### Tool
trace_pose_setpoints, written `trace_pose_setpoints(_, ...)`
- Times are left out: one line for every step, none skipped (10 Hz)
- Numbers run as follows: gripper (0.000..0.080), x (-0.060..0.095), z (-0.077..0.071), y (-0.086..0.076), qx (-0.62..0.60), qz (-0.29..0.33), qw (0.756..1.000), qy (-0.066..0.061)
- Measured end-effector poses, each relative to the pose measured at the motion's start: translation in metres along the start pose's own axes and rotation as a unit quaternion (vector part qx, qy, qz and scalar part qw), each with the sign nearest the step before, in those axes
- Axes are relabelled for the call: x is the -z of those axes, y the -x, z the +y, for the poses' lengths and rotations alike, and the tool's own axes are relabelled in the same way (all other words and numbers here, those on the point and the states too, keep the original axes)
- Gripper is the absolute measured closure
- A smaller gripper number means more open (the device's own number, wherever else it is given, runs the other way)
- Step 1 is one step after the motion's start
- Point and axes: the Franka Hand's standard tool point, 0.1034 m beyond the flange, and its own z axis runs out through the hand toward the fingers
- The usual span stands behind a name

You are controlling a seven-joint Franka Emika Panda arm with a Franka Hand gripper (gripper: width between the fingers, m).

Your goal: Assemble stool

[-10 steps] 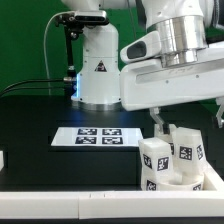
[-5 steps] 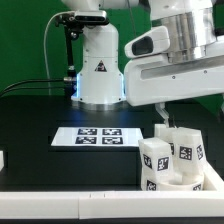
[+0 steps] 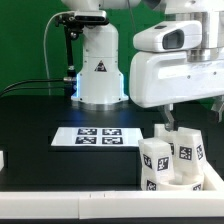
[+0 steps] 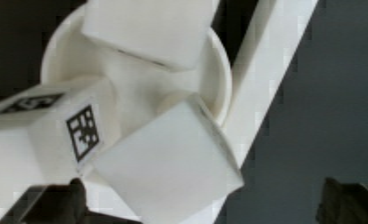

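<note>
Stool parts stand clustered at the near edge of the black table, toward the exterior view's right: I see chunky white legs carrying black-and-white tags, upright on a round seat that the wrist view shows from close above. My gripper hangs just over that cluster with its jaws spread wide and nothing between the fingers. Farther back and toward the exterior view's left, the marker board lies flat in front of the robot base.
</note>
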Motion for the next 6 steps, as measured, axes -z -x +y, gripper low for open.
trace_pose_setpoints(0.015,0.0,0.001,0.0,0.037,0.0,0.999,0.0)
trace_pose_setpoints(0.015,-0.001,0.001,0.0,0.077,-0.001,0.997,0.002)
trace_pose_setpoints(0.015,-0.005,0.0,-0.001,0.117,-0.006,0.993,0.009)
trace_pose_setpoints(0.015,-0.009,0.001,-0.003,0.116,-0.007,0.993,0.009)
trace_pose_setpoints(0.015,-0.015,0.001,-0.003,0.117,-0.005,0.993,0.01)
trace_pose_setpoints(0.015,-0.023,-0.001,-0.001,0.119,-0.009,0.993,0.008)
